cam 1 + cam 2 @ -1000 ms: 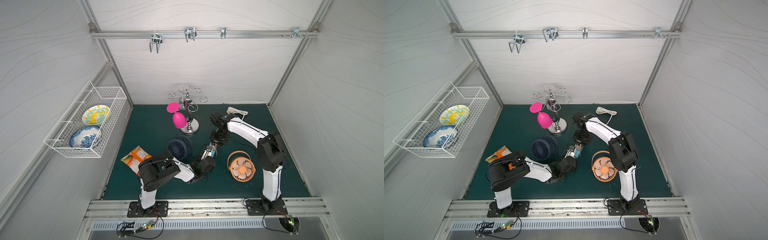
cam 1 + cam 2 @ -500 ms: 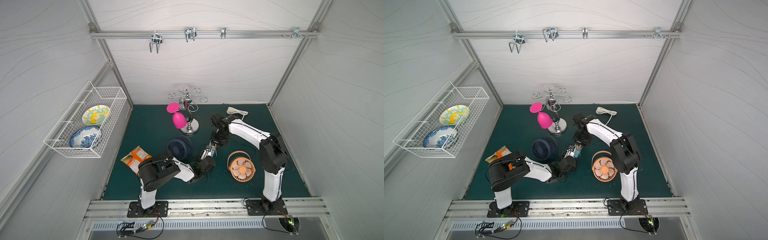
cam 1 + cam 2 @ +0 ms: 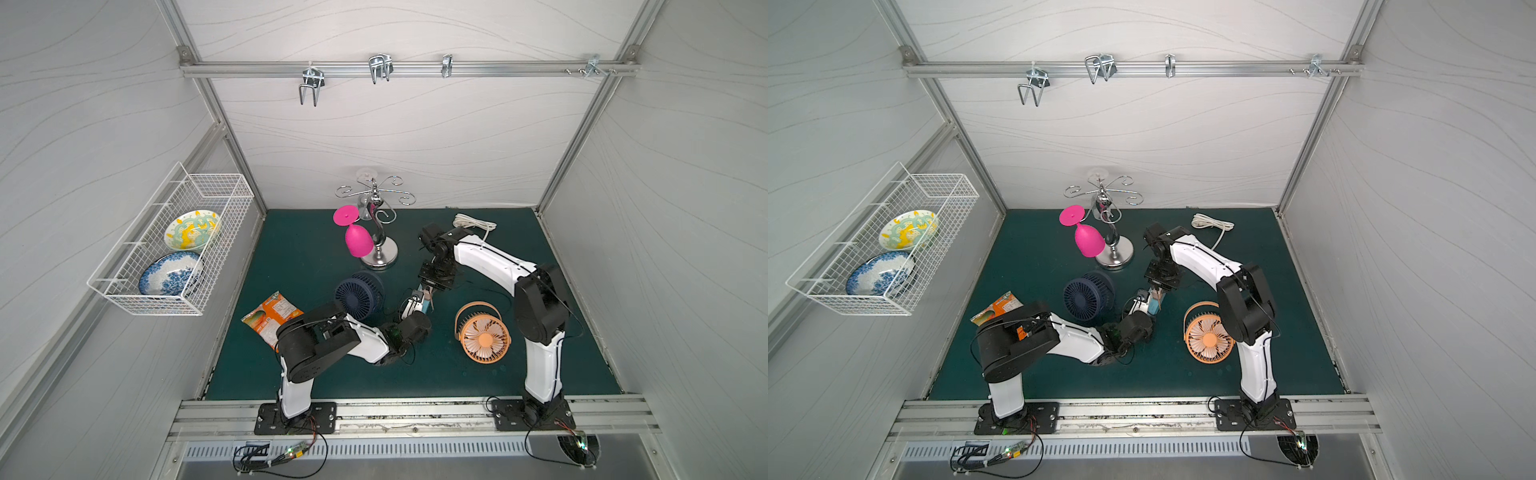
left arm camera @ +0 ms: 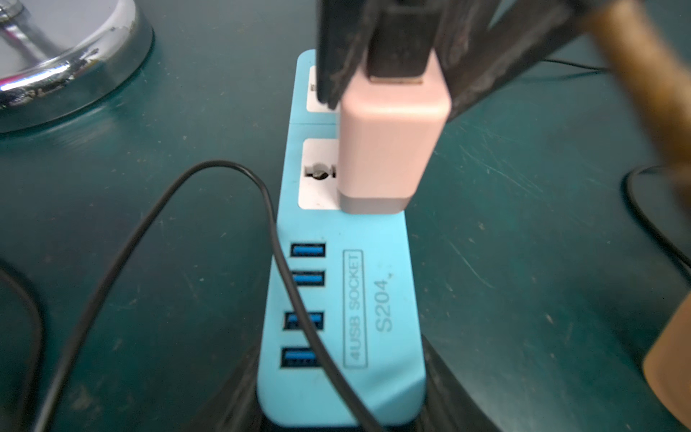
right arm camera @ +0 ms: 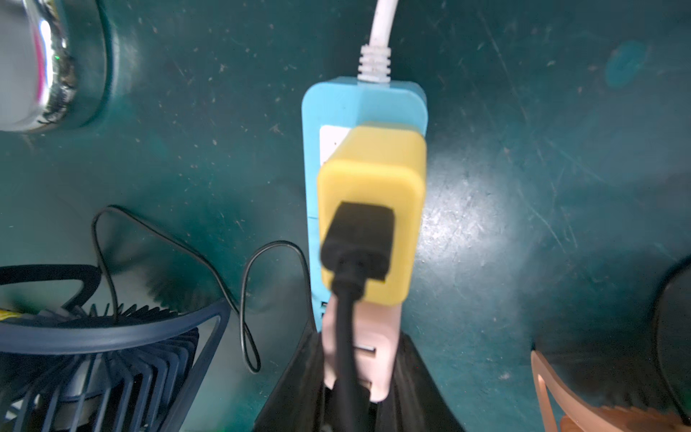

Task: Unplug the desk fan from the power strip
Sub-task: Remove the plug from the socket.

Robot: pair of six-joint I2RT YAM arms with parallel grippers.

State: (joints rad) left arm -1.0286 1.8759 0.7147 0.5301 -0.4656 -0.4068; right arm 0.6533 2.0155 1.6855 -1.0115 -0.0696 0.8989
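The navy desk fan (image 3: 357, 295) (image 5: 93, 355) stands on the green mat, and its thin black cable (image 4: 123, 247) loops across the light-blue power strip (image 3: 424, 306) (image 4: 344, 299). My left gripper (image 3: 413, 305) (image 4: 342, 385) is shut on the strip's USB end. My right gripper (image 3: 428, 293) (image 5: 359, 366) comes down from above, shut on the pink plug adapter (image 4: 389, 142) (image 5: 377, 329). The adapter's base sits against a white socket and no prongs show. A black plug sticks out of its top.
A yellow adapter (image 5: 370, 175) occupies the socket near the strip's white cord (image 5: 381, 26). The orange fan (image 3: 484, 336) stands just right of the strip. A chrome stand (image 3: 378, 253) with a pink glass (image 3: 357, 241) is behind. A snack packet (image 3: 270, 316) lies by the left arm.
The right arm's elbow has shifted slightly. Both grips look the same, and the strip and fans have not visibly moved.
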